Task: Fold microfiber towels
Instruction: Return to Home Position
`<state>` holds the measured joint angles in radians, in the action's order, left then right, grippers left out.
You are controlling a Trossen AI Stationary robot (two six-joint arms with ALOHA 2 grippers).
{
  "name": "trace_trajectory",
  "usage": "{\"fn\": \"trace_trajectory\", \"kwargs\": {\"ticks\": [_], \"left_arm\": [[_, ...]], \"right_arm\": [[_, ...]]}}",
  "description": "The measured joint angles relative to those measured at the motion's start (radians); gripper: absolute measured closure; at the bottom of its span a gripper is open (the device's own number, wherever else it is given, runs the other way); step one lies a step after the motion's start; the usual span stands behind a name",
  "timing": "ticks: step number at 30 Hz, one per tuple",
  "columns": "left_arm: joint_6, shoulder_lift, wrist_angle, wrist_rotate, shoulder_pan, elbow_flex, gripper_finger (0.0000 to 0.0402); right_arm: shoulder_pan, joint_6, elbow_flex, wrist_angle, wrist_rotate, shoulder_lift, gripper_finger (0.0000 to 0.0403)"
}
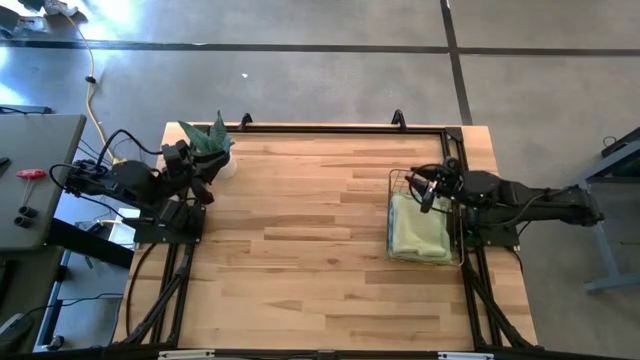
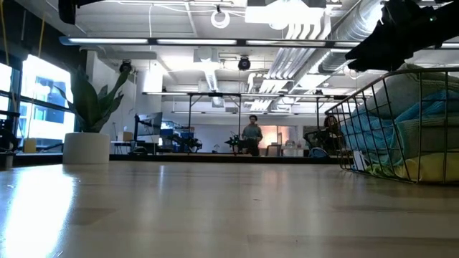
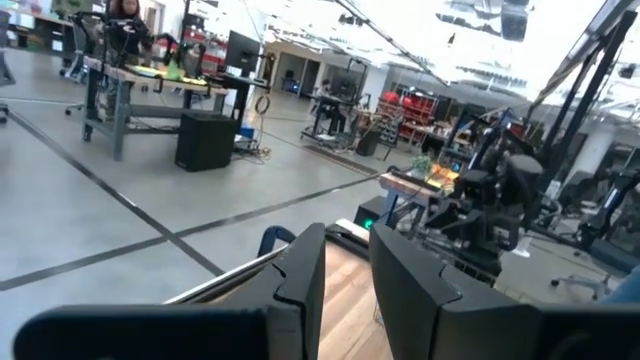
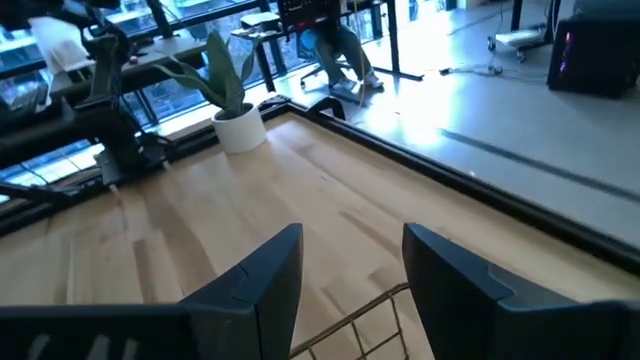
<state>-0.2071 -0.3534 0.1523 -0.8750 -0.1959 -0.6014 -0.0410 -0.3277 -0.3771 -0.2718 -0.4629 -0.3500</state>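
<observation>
The microfiber towels (image 1: 420,232) lie piled in a copper wire basket (image 1: 392,215) at the table's right side. From above the top one looks pale yellow-green. The low view shows light blue and yellow cloth (image 2: 430,118) behind the wires (image 2: 380,129). My right gripper (image 1: 426,190) hangs open above the basket's far end and points toward the table's left; the wire rim (image 4: 365,312) shows just below its fingers (image 4: 350,285). My left gripper (image 1: 205,188) hovers mostly shut at the far left, beside the potted plant, with nothing between its fingers (image 3: 347,290).
A potted plant in a white pot (image 1: 214,145) (image 2: 87,147) stands at the table's far left corner. A black rail (image 1: 340,128) runs along the far edge. Bare wood (image 1: 300,230) stretches between plant and basket. People sit in the room beyond (image 2: 252,132).
</observation>
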Motion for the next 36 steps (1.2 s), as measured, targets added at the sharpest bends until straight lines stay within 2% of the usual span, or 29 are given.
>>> {"fn": "trace_trajectory", "kwargs": {"ticks": [4,12,23,28,36], "left_arm": [[-0.059,0.000,0.068,0.000,0.000,0.000,0.0328],[-0.235,0.000,0.231,0.000,0.000,0.000,0.0328],[-0.308,-0.017,0.244,0.090,0.000,0.000,0.0328],[-0.324,-0.045,0.243,0.097,0.000,0.000,0.0328],[-0.350,-0.066,0.241,0.111,0.000,0.000,0.0328]], "right_arm": [[0.000,0.047,0.000,0.000,-0.001,0.015,0.0236],[0.000,0.033,0.000,0.000,-0.003,0.037,0.0236],[0.002,0.011,0.000,0.025,0.001,0.035,0.0236],[0.002,0.069,0.015,0.171,0.001,0.017,0.0236],[0.002,0.101,0.221,0.547,0.009,0.027,0.0236]]}}
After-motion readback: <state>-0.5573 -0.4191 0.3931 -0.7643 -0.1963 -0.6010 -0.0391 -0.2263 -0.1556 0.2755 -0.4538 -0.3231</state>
